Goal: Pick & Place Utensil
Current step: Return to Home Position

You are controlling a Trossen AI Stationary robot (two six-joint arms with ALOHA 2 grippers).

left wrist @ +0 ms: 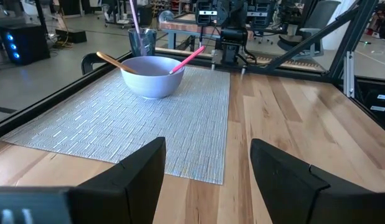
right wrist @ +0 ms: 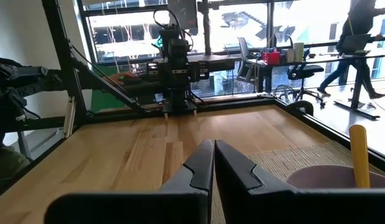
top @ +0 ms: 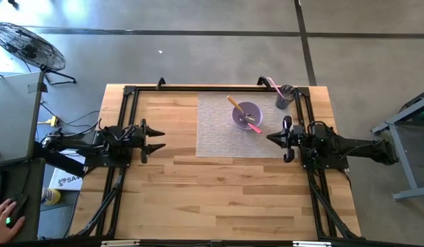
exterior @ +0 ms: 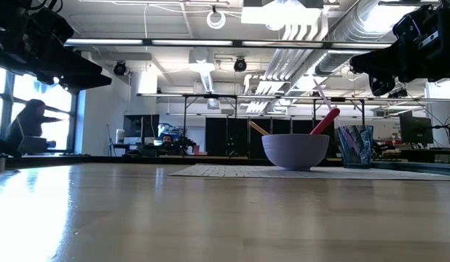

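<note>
Bowl: lilac bowl (top: 247,114) sits on the grey mat (top: 215,134), far right part of the table (top: 219,199)
Utensils: light brown spoon (top: 234,104) and dark pink fork (top: 256,128) both lie in the bowl; handles lean out over the rim on opposite sides
Cup: dark cup (top: 285,98) on the mat's far right corner; one pink utensil (top: 272,84) sticks out of it
Left gripper (top: 156,139): at the table's left, well apart from the mat; fingers partly open, nothing between them
Right gripper (top: 272,138): above the mat's right part, near the bowl; fingers pressed together, holding nothing
Stage: placing looks done; nothing seems left
Risk: fork handle overhangs toward the right gripper; a low or swinging move could clip it, flip the fork out or shove the bowl; the cup on the far side could get knocked too
Cause: bowl looks light and may slide on the woven mat; long handles give leverage
</note>
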